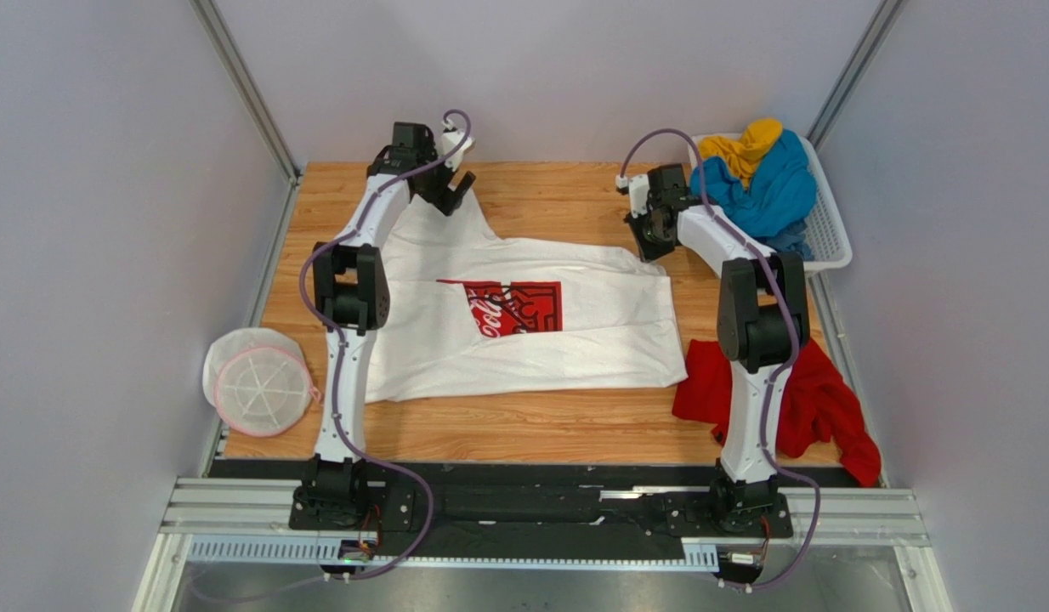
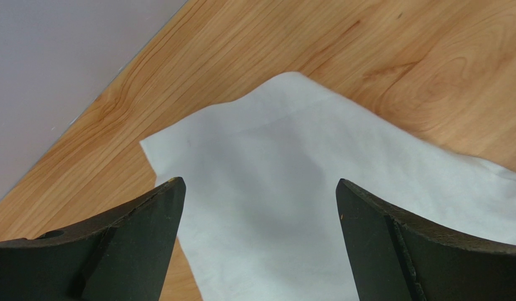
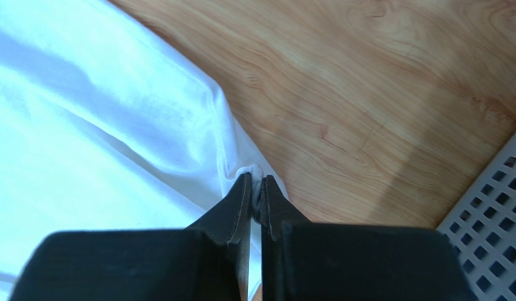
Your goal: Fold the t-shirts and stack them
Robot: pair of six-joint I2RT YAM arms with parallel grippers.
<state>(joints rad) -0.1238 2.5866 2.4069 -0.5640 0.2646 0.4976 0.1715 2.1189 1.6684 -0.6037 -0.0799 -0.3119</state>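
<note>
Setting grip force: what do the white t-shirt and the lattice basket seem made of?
White t-shirt: soft matte cloth, probably cotton knit; it wrinkles and bunches in the right gripper. Lattice basket: stiff white plastic, by its even moulded grid.

Wooden table [image 1: 543, 440] with spread white t-shirt [image 1: 581, 338], crumpled red t-shirt [image 1: 830, 408], lattice basket [image 1: 834, 236]

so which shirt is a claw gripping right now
The white t-shirt with the red print: the right claw pinches its edge. The red one lies loose; blue and yellow sit in the basket.
</note>
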